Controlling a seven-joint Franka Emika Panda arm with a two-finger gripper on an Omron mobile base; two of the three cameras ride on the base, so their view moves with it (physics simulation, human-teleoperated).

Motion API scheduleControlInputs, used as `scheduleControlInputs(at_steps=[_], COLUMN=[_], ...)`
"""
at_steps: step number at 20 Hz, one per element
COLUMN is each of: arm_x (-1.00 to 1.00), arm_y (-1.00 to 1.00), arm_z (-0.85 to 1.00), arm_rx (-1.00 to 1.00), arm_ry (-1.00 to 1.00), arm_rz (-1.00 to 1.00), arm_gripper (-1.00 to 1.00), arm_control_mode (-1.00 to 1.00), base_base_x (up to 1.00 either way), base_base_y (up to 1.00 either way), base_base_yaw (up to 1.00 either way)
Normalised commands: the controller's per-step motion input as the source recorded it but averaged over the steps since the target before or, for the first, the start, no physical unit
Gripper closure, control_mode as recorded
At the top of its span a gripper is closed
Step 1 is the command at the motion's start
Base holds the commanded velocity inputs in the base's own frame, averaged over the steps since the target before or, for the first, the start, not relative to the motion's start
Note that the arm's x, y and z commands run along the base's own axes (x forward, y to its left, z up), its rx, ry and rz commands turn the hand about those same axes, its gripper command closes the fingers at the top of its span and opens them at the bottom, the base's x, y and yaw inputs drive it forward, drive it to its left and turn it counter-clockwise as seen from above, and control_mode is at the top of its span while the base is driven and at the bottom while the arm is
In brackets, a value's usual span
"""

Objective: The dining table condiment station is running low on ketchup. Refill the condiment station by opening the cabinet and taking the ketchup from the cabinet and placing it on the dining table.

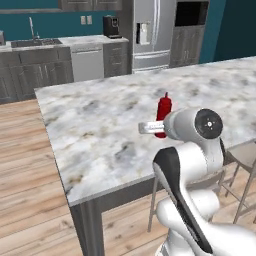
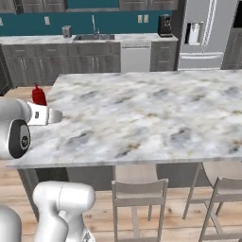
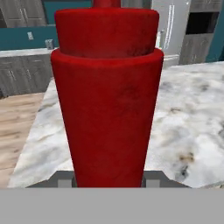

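Table [image 1: 100, 130] is taking up most of the scene — a wide marble slab with brown veining on dark legs, its near corner jutting toward the wood floor [image 1: 25, 175]. Behind it, grey cabinets [image 2: 56, 64] are running along a teal wall, with a sink [image 2: 93, 36], a white dishwasher [image 2: 135, 57], a coffee machine [image 2: 165, 25] and a steel fridge [image 2: 203, 33] lining the back. Stools [image 2: 138, 198] are sitting tucked under the table's near edge. The white arm [image 1: 192, 165] is reaching in over that edge, and its gripper [image 1: 161, 127] is closing on the ketchup [image 1: 164, 111] from both sides, jaws only partly apart and pressing the bottle's lower body. The bottle is standing upright over the marble, near the table's left end in the right base view — whether its base is resting on the slab or hanging just above it cannot be told. In the hand view the red body is looming close, its shoulder and nozzle rising to the top edge.
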Motion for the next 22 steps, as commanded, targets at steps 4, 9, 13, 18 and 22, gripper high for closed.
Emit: scheduleControlInputs(at_steps=[4, 9, 13, 18, 22], arm_x=[0.46, 0.40, 0.42, 0.40, 0.00], arm_y=[-0.93, -0.66, -0.21, 0.17, 0.19], arm_z=[-0.01, -0.01, -0.02, -0.06, -0.01], arm_rx=[0.04, 0.06, 0.03, 0.00, 0.01], arm_ry=[0.00, 0.24, 0.41, 0.17, 0.00], arm_rz=[0.48, 0.49, 0.56, 0.42, 0.02], arm_gripper=[1.00, 1.00, 1.00, 1.00, 1.00], arm_control_mode=[-1.00, -1.00, -1.00, -1.00, -1.00], base_base_x=[0.00, 0.00, 0.00, 0.00, 0.00], base_base_y=[0.00, 0.00, 0.00, 0.00, 0.00], base_base_yaw=[0.00, 0.00, 0.00, 0.00, 0.00])
